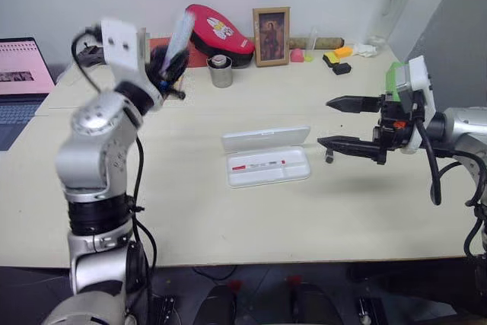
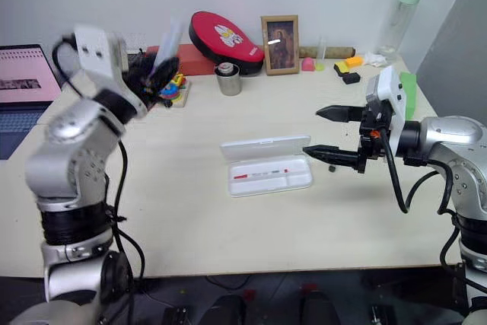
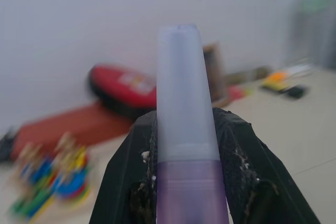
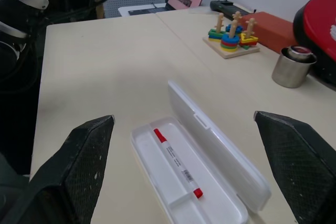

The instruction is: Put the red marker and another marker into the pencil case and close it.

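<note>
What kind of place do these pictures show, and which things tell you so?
Probably an office or lab desk: a long pale table against a plain white wall, an open laptop with a pink screen, and a small framed picture.

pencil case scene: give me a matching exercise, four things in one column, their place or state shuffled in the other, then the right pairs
Things:
1. red marker
2. lavender marker
3. pencil case
4. right gripper

States:
A. open and empty, hanging beside the case
B. lid open, lying flat on the table
C. lying inside the case
D. clamped between the left gripper's fingers, raised off the table

Pairs: 1-C, 2-D, 3-B, 4-A
</note>
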Motion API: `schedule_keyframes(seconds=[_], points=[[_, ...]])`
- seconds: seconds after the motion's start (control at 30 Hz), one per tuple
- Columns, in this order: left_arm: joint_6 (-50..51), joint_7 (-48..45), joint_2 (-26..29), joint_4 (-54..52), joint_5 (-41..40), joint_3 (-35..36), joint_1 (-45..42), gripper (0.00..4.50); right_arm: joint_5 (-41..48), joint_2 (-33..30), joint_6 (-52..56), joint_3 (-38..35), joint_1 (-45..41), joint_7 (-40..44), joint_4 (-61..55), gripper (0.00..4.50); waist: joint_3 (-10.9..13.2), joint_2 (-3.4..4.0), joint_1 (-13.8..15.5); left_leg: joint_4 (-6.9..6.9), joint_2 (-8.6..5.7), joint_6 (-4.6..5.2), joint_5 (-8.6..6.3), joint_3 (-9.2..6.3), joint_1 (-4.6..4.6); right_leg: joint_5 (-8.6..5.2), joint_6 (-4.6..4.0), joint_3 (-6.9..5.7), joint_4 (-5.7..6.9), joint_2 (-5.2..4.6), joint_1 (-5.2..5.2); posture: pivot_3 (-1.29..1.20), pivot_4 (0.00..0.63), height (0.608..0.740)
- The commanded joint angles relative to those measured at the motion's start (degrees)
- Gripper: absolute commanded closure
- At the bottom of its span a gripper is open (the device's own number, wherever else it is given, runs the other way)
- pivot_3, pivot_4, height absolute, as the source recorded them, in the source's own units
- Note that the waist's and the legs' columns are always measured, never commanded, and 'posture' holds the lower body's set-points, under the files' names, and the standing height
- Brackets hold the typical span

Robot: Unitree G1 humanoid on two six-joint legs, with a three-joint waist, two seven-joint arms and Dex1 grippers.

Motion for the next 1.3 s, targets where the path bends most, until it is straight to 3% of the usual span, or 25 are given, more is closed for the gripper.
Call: schedule_keyframes(seconds=[0.03,0.33,0.6,1.3], points=[[-0.51,-12.55,3.41,-3.76,-4.75,-6.53,0.81,3.29,2.36,-1.1,-0.32,-4.04,-0.88,-0.67,-1.4,0.0,0.01,0.04,-0.02,-0.02,0.01,0.01,0.0,0.02,0.02,-0.01,-0.01,-0.01,0.01,0.0,0.0,0.0,0.15,0.74],[-7.29,-29.73,10.94,-0.28,-0.06,-20.66,4.3,3.29,5.65,-3.53,2.44,-9.29,3.93,-3.06,-4.95,0.0,0.02,0.07,-0.09,0.02,0.03,0.23,-0.1,0.03,0.05,-0.01,-0.01,0.01,0.1,0.01,0.02,0.0,0.15,0.74],[-20.41,-32.88,9.02,12.0,10.91,-28.9,4.8,3.29,6.12,-4.78,3.02,-10.28,9.97,-5.06,-8.6,0.0,0.03,0.07,0.02,0.02,0.03,0.25,-0.1,0.03,0.04,-0.01,0.0,0.0,0.06,0.01,0.03,0.0,0.15,0.74],[-28.18,-34.06,2.69,28.63,20.56,-31.49,3.48,3.29,7.66,-4.96,3.14,-10.24,12.95,-9.71,-12.28,0.0,0.03,0.07,-0.02,0.05,0.03,0.26,-0.09,0.02,0.04,-0.01,0.0,-0.01,0.12,0.01,0.02,0.0,0.15,0.74]])
